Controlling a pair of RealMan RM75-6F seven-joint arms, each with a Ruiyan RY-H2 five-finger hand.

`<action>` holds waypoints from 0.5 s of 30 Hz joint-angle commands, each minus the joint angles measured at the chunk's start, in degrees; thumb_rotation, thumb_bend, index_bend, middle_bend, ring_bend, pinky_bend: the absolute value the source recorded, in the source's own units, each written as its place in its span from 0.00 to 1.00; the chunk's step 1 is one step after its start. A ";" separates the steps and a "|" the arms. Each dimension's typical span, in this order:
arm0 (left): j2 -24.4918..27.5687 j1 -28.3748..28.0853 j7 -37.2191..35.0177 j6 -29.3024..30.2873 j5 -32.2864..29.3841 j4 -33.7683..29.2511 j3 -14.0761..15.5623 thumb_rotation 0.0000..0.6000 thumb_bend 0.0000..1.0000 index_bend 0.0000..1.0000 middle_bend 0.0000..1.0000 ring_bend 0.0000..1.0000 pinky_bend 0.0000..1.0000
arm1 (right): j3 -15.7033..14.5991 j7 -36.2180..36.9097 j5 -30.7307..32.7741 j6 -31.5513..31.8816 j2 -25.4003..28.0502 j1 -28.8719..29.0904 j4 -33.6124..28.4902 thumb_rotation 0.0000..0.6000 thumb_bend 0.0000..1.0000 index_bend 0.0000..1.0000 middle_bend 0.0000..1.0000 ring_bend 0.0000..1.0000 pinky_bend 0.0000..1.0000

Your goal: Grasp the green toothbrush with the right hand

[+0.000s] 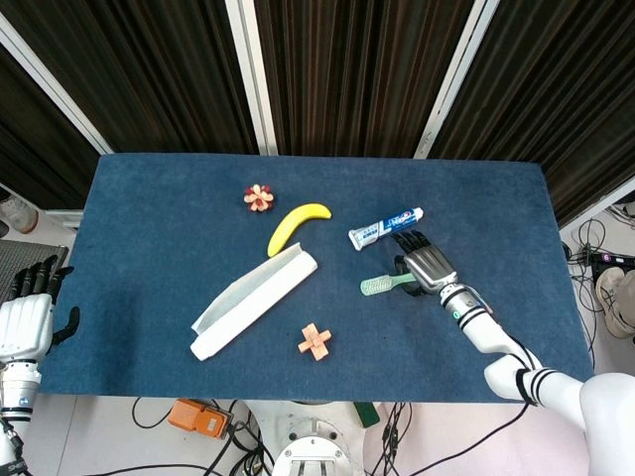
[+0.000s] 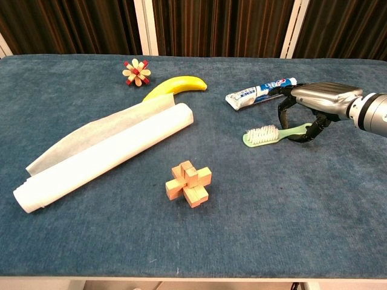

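Note:
The green toothbrush (image 1: 379, 286) (image 2: 266, 134) lies right of the table's middle, bristles up and head pointing left. My right hand (image 1: 427, 266) (image 2: 320, 99) arches over its handle end. Its fingers are curled down around the handle and grip it; the handle's tip is hidden under them. My left hand (image 1: 25, 317) hangs off the table's left edge, seen only in the head view, fingers apart and holding nothing.
A toothpaste tube (image 1: 385, 227) (image 2: 260, 92) lies just behind the right hand. A banana (image 2: 174, 86), a rolled white sheet (image 2: 103, 154), a wooden cross puzzle (image 2: 189, 183) and a red-and-wood burr puzzle (image 2: 136, 72) sit to the left on the blue cloth (image 1: 149, 248).

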 commanded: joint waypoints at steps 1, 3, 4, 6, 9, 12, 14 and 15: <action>0.00 0.01 0.01 0.01 0.00 0.00 0.01 1.00 0.41 0.17 0.02 0.00 0.05 | -0.08 0.39 -0.23 0.54 0.54 -0.18 -0.67 1.00 0.65 0.69 0.08 0.06 0.06; 0.01 0.00 0.02 -0.02 -0.04 -0.01 0.00 1.00 0.41 0.17 0.02 0.00 0.05 | -0.05 0.78 -0.43 1.24 0.93 -0.37 -1.27 1.00 0.65 0.70 0.08 0.06 0.06; 0.01 -0.01 0.04 -0.03 -0.06 -0.03 0.00 1.00 0.41 0.17 0.02 0.00 0.05 | -0.01 1.09 -0.57 1.75 1.22 -0.51 -1.71 1.00 0.65 0.70 0.08 0.06 0.06; 0.00 -0.02 0.09 -0.04 -0.08 -0.04 0.00 1.00 0.41 0.17 0.02 0.00 0.05 | 0.07 1.42 -0.79 2.55 1.65 -0.68 -2.30 1.00 0.65 0.70 0.08 0.06 0.06; -0.01 0.02 0.13 -0.03 -0.20 -0.10 0.01 1.00 0.41 0.17 0.02 0.00 0.05 | 0.27 1.69 -1.23 3.99 2.42 -0.92 -3.33 1.00 0.65 0.71 0.08 0.06 0.06; -0.01 0.03 0.20 0.01 -0.26 -0.15 -0.01 1.00 0.41 0.17 0.02 0.00 0.05 | 0.53 1.53 -1.82 5.62 3.42 -1.08 -4.87 1.00 0.65 0.71 0.08 0.07 0.06; -0.03 0.01 0.25 0.01 -0.25 -0.14 -0.01 1.00 0.41 0.17 0.02 0.00 0.05 | 0.87 1.39 -2.24 6.95 4.22 -1.17 -6.36 1.00 0.65 0.71 0.08 0.07 0.06; -0.04 0.01 0.27 0.00 -0.26 -0.15 -0.01 1.00 0.41 0.17 0.02 0.00 0.05 | 1.07 1.31 -2.41 7.53 4.57 -1.18 -7.06 1.00 0.65 0.72 0.08 0.07 0.06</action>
